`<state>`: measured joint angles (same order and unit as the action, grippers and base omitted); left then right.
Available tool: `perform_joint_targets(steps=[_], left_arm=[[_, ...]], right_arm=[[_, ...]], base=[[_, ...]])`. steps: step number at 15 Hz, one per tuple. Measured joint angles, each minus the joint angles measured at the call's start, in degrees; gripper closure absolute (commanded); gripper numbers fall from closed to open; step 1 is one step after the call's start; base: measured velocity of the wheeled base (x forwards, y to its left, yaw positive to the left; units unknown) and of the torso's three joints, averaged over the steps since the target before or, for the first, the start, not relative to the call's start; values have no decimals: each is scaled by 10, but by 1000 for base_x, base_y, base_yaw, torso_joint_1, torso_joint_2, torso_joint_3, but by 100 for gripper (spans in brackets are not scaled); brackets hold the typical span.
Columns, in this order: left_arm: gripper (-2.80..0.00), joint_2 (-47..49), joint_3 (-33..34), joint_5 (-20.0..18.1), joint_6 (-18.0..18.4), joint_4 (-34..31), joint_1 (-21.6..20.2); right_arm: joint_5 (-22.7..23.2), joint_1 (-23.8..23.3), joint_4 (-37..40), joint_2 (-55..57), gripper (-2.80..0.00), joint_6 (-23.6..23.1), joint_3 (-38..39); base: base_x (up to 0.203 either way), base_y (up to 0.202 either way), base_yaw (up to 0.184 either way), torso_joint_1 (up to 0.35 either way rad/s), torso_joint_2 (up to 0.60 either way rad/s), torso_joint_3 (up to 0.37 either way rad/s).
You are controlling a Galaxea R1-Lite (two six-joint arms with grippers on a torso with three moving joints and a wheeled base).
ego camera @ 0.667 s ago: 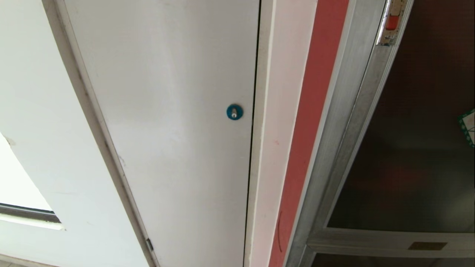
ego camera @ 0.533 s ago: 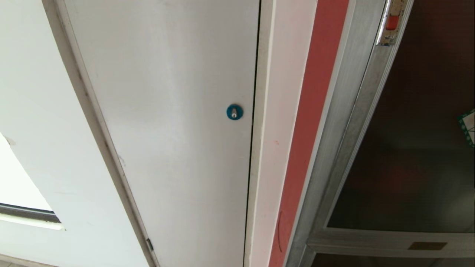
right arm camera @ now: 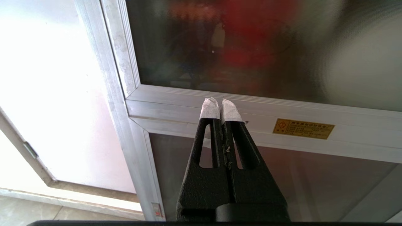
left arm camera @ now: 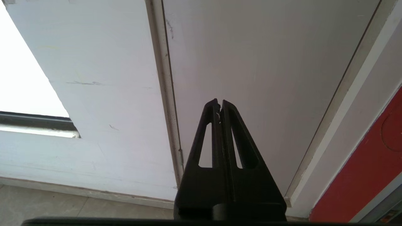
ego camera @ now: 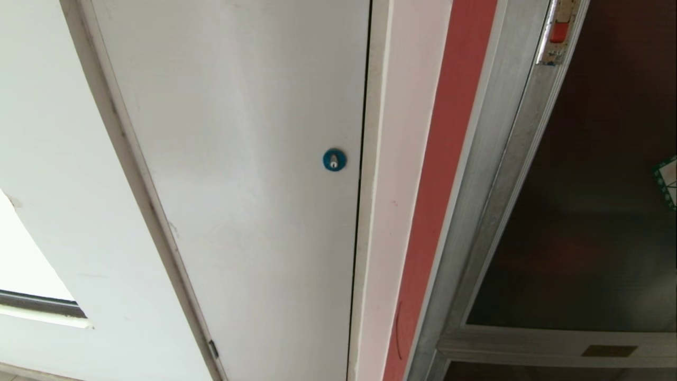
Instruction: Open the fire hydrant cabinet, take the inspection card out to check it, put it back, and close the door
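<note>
Cabinet for the fire hose fills the right side of my head camera, its silver metal frame running beside a red strip of wall. Its door, a large dark glass panel, sits shut inside that frame. A small red latch is near the frame's top edge, and a green-edged white sticker shows at the far side of the glass. Left of the cabinet, past the red strip, I see a plain white door with a round blue lock.

My left gripper points at that white door, away from the cabinet, with its two black fingers pressed together and nothing between them. My right gripper faces the cabinet, in front of the silver crossbar that divides the upper glass from a lower panel. Its white-taped fingertips are pressed together and empty. A yellow label sits on the crossbar, beside the gripper. Blurred red shapes show behind the upper glass.
</note>
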<state>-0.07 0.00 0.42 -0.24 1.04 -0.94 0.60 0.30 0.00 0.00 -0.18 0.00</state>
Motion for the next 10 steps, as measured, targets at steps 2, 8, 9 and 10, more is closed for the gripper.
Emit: perform_joint_targets(steps=[2, 8, 9, 10], left_arm=[[0, 0, 0, 0, 0, 0, 0], [0, 0, 0, 0, 0, 0, 0], [0, 0, 0, 0, 0, 0, 0], [0, 0, 0, 0, 0, 0, 0]], right_arm=[[0, 0, 0, 0, 0, -2, 0], [2, 0, 1, 0, 0, 0, -1], [2, 0, 1, 0, 0, 0, -1], [2, 0, 1, 0, 0, 0, -1]], base=[[0, 0, 0, 0, 0, 0], [0, 0, 0, 0, 0, 0], [0, 0, 0, 0, 0, 0], [0, 0, 0, 0, 0, 0]])
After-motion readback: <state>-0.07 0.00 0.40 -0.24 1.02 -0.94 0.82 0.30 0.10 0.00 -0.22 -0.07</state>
